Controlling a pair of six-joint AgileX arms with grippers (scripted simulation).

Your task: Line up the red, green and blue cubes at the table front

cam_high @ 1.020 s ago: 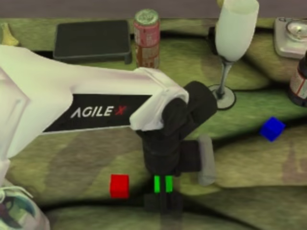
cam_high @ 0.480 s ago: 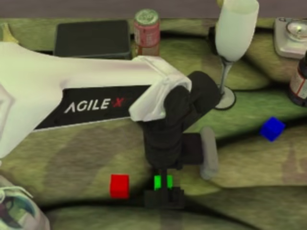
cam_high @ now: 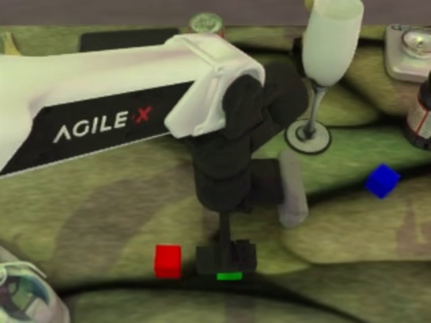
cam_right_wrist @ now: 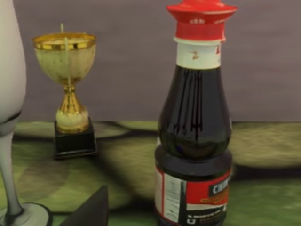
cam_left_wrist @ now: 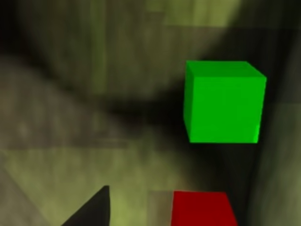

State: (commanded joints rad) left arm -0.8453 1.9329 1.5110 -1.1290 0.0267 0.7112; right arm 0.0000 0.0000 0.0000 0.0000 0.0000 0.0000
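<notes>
Near the table front, the red cube (cam_high: 167, 261) rests on the mottled olive table (cam_high: 101, 222). Just to its right sits the green cube (cam_high: 229, 276), a small gap between them; only a thin strip of it shows under my left gripper (cam_high: 225, 259). That gripper hangs open above the green cube and holds nothing. In the left wrist view the green cube (cam_left_wrist: 223, 101) and the red cube (cam_left_wrist: 202, 209) stand apart from the one dark fingertip (cam_left_wrist: 96, 209). The blue cube (cam_high: 382, 180) lies alone at the right. My right arm is parked out of the top view, one fingertip (cam_right_wrist: 91, 212) showing.
A tall wine glass (cam_high: 323, 60) stands behind the left arm. A dark sauce bottle (cam_high: 421, 114) and a grey device (cam_high: 411, 47) sit at the right edge. A dark tray (cam_high: 128, 37) and a soda can (cam_high: 205, 23) peek out at the back. A gold trophy (cam_right_wrist: 70, 94) stands farther off.
My left gripper has let go of the green cube and risen; the cube now sits on the table beside the red one. The left arm's forearm swung toward the table's back.
</notes>
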